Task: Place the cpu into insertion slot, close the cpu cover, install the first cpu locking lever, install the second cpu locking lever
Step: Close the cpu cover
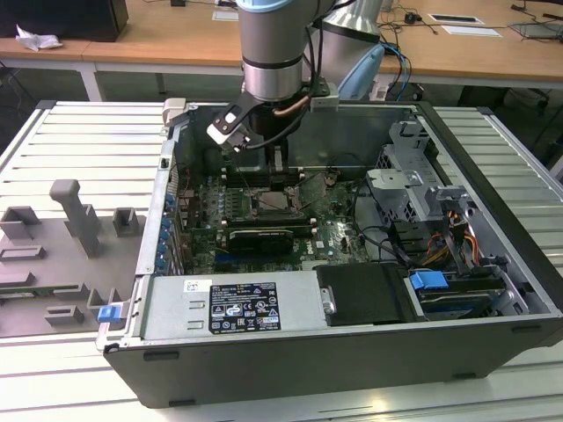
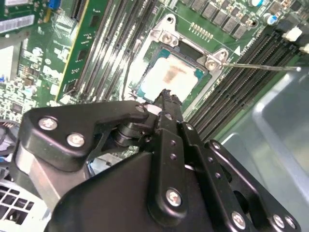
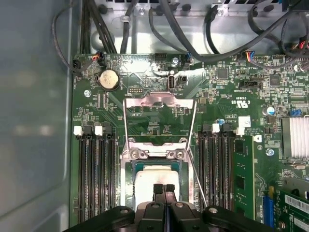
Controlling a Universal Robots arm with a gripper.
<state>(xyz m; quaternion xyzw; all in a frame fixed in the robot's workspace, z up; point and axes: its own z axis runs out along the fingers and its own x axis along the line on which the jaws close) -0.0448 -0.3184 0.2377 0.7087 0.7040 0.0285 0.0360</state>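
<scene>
Plainly the small flat square cpu with its pale silvery-beige metal top (image 3: 153,176) lies inside the square dark insertion slot with a metal rim (image 3: 181,164), on the green circuit board. The black two-fingered end effector (image 3: 164,187) hangs over one edge of the chip, its fingers pressed together with nothing visible between them. The thin square silver cpu cover (image 3: 159,100) stands thrown back just beyond the slot.

I judge the chip light, rigid and fragile. The cover looks like thin, springy sheet, best pushed at its free edge. A fine silver wire lever (image 2: 260,66) juts from the slot's corner.

Part of the chip and slot is hidden under the end effector, so whether the fingertips touch the chip cannot be told.
</scene>
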